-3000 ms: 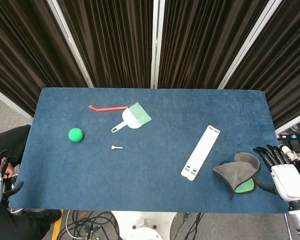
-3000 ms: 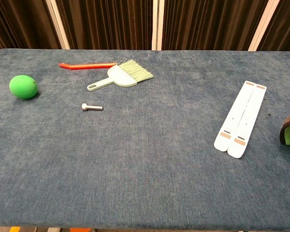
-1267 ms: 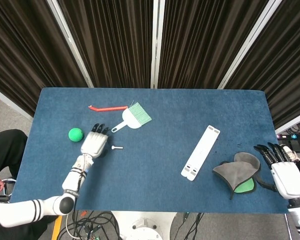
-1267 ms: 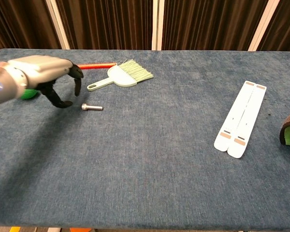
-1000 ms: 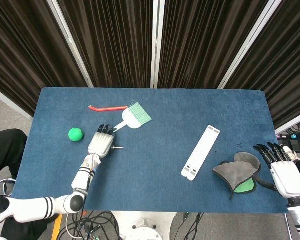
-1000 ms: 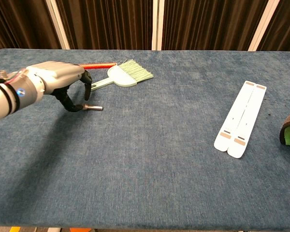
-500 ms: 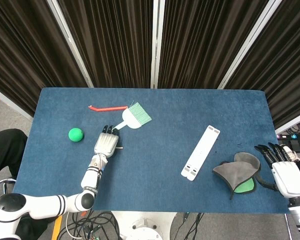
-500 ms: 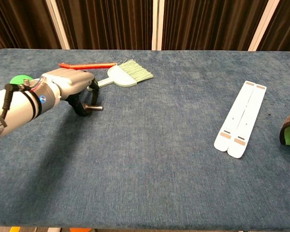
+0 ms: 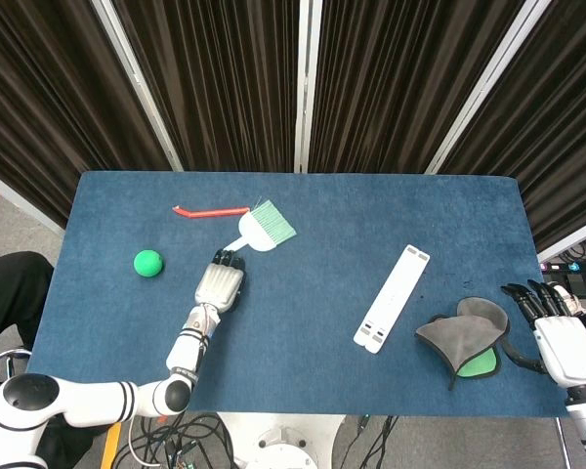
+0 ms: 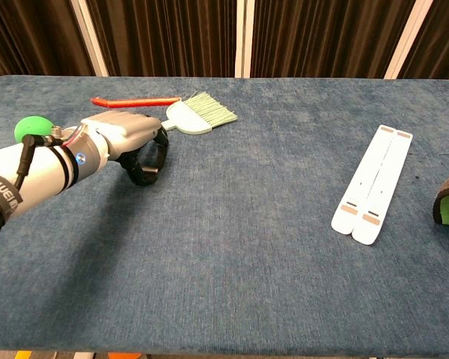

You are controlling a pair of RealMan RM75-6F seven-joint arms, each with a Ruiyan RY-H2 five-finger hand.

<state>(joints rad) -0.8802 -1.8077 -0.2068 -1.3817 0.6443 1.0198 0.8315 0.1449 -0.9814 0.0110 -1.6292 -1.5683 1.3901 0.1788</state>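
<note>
the bolt lies hidden under the left hand, whose fingers curl down over that spot; whether they grip it cannot be told. the step looks like picking it up, so a firm pinch before lifting. just beyond the fingertips sits the small brush, crowding the reach; a green ball lies off to its outer side. the right hand rests open, fingers spread, beside a grey cloth.

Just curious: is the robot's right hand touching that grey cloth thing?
Apart. The head view shows the right thumb's tip reaching the grey cloth's edge, but the hand is held well above the table.
</note>
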